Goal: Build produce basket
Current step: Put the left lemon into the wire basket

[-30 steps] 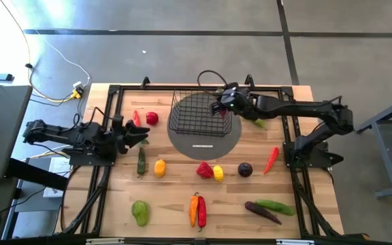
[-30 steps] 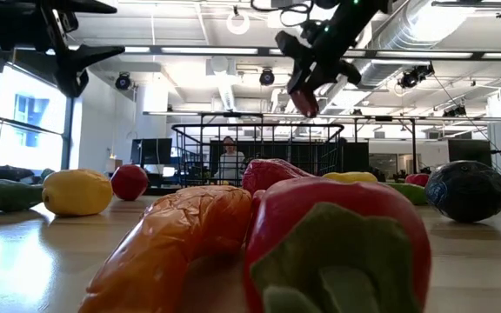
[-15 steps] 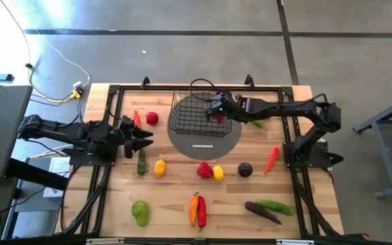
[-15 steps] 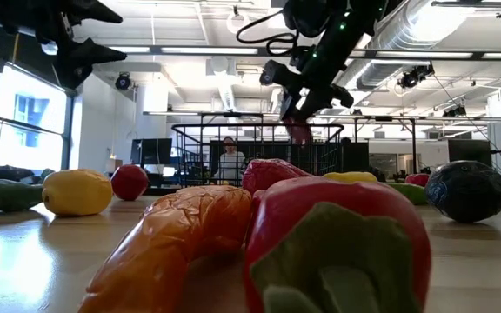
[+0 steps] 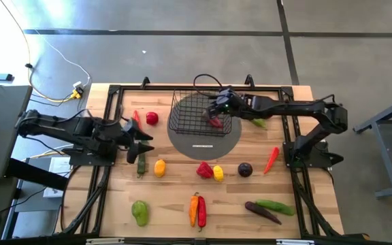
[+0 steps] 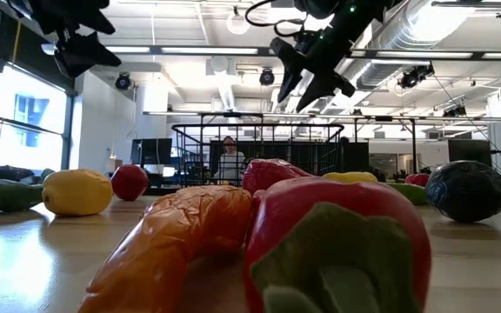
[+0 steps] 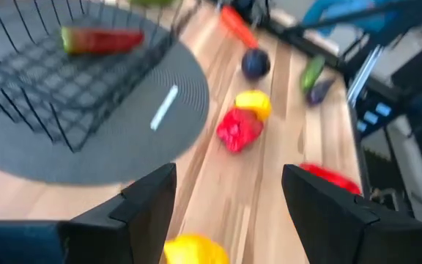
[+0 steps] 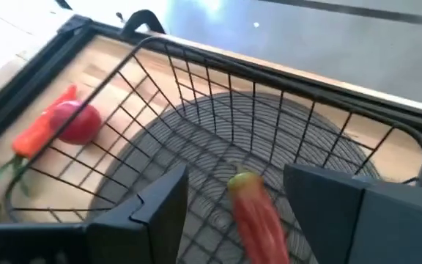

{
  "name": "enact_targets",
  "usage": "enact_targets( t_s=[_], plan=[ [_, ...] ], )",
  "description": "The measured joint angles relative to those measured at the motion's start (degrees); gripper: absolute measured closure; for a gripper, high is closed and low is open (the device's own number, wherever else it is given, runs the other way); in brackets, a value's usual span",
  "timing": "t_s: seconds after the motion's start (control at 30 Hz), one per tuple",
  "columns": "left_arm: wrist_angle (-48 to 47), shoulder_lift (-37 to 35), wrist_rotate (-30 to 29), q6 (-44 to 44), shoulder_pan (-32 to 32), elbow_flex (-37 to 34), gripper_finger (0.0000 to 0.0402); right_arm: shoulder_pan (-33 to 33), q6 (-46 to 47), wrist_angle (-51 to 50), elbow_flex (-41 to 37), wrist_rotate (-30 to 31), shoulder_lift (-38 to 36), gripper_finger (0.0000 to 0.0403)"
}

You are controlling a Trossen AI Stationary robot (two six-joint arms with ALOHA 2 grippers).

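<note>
My R gripper (image 5: 216,112) is hovering over basket (image 5: 182,122), fingers apart, empty; red pepper (image 8: 258,213) is lying inside; L gripper (image 5: 143,144) also open

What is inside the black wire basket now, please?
One red pepper lies inside the basket, below the open right gripper. Its underside is hidden. No other produce shows inside.

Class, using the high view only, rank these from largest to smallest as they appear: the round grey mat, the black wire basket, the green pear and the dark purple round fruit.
1. round grey mat
2. black wire basket
3. green pear
4. dark purple round fruit
</note>
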Motion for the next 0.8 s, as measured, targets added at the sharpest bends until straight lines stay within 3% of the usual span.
enact_targets(
  t_s=[0.1,0.37,0.8],
  plan=[
    [-1.9,3.2,0.8,-2.5,0.0,1.2,0.0161,0.1,0.7,0.1,0.0,-0.8,-1.3,0.0194],
    [-10.5,10.9,1.1,-19.9,0.0,5.1,0.0161,0.1,0.8,-0.6,0.0,-2.4,-4.2,0.0194],
    [-11.8,20.5,2.4,-37.3,-2.5,7.3,0.0161,0.1,-1.2,-1.3,0.0,-2.7,-5.2,0.0194]
  ],
)
